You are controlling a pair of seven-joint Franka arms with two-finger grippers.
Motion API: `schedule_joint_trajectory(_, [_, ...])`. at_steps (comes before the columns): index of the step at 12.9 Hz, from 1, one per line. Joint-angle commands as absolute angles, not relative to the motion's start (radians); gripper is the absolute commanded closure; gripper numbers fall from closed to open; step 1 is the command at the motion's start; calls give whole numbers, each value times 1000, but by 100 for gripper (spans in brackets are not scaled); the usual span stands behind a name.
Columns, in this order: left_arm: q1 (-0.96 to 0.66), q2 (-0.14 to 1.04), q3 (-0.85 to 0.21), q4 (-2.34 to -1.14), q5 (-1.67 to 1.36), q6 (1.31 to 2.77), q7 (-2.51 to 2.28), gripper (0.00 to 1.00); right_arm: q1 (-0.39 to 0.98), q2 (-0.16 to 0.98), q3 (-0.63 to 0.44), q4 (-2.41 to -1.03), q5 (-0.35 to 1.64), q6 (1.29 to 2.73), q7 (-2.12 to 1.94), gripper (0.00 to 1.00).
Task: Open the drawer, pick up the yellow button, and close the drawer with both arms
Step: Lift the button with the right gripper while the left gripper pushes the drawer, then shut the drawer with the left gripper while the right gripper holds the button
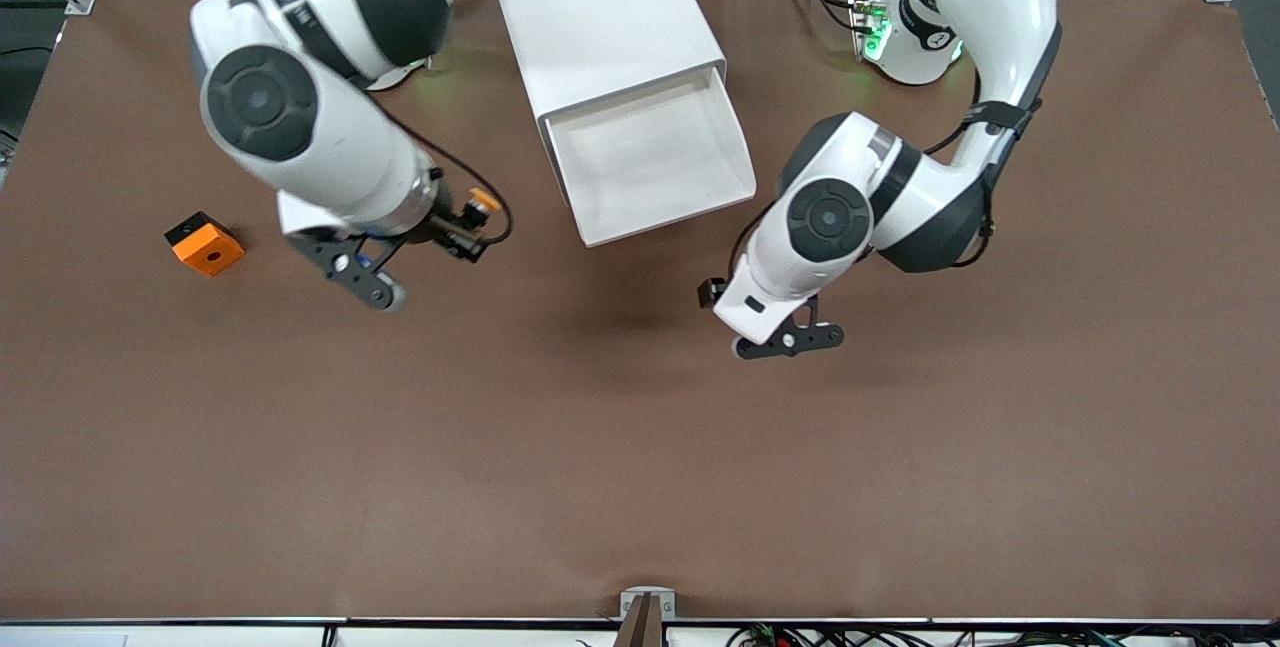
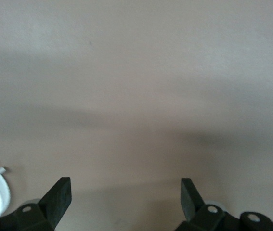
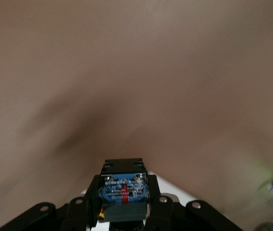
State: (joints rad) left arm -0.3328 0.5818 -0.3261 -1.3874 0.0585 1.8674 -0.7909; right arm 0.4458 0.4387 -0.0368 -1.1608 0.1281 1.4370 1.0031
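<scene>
The white cabinet stands at the robots' edge of the table, and its drawer is pulled out with a bare white inside. My right gripper hangs over the table between the orange block and the drawer, shut on the button. The button's orange cap points toward the drawer. In the right wrist view its blue-black body sits clamped in my right gripper. My left gripper is over bare table beside the drawer's front, toward the left arm's end. Its fingers stand wide open around nothing.
An orange square block with a round hole lies on the brown table toward the right arm's end. Cables and a green-lit box sit by the left arm's base.
</scene>
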Motion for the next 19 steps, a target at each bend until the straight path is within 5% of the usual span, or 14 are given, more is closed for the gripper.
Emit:
schedule_joint_trajectory(1, [-391,578,-321,-1390,80,1882,-867,0,330,420,-20,-1227,104,1482,798,100])
schedule_joint_trajectory(9, [-529,627,-314,-1388,109,1911,-1006,0,56,420,-20,-1454,-43,1758,254,100])
schedule_joint_trajectory(19, [-676,607,-322,-1390,97,1908,-1192,0,-192,426,-18,-1864,-74,2305,-12,100])
